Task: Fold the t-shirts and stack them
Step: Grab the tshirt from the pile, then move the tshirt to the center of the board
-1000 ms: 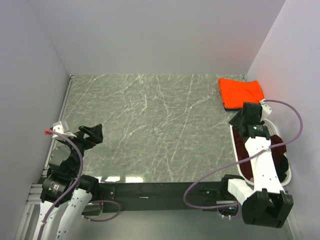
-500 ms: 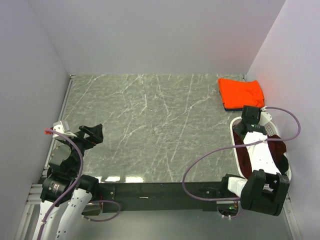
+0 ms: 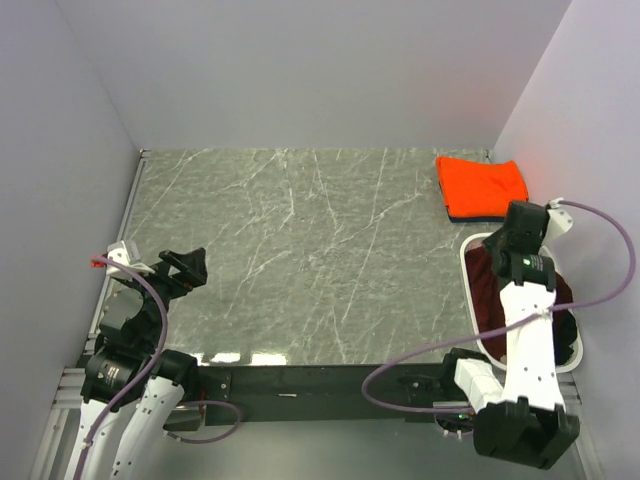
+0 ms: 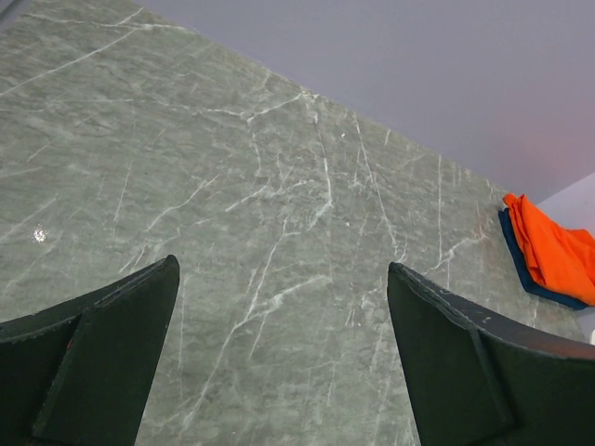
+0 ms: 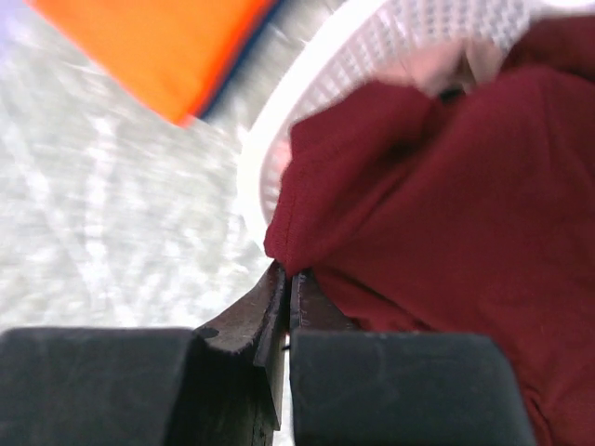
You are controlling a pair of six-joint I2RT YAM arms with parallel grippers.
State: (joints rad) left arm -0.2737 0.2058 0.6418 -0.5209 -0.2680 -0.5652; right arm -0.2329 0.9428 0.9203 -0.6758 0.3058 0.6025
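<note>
Right wrist: right end effector (image 5: 289,281), earlier spread, now clenched on maroon t-shirt (image 5: 446,204); left end effector (image 4: 281,269) released.

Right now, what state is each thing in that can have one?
left gripper, open, empty.
right gripper, shut on maroon shirt edge.
maroon shirt, crumpled in basket.
orange shirt, folded, atop blue shirt.
blue shirt, under orange shirt, mostly hidden.
basket, holding maroon shirt.
</note>
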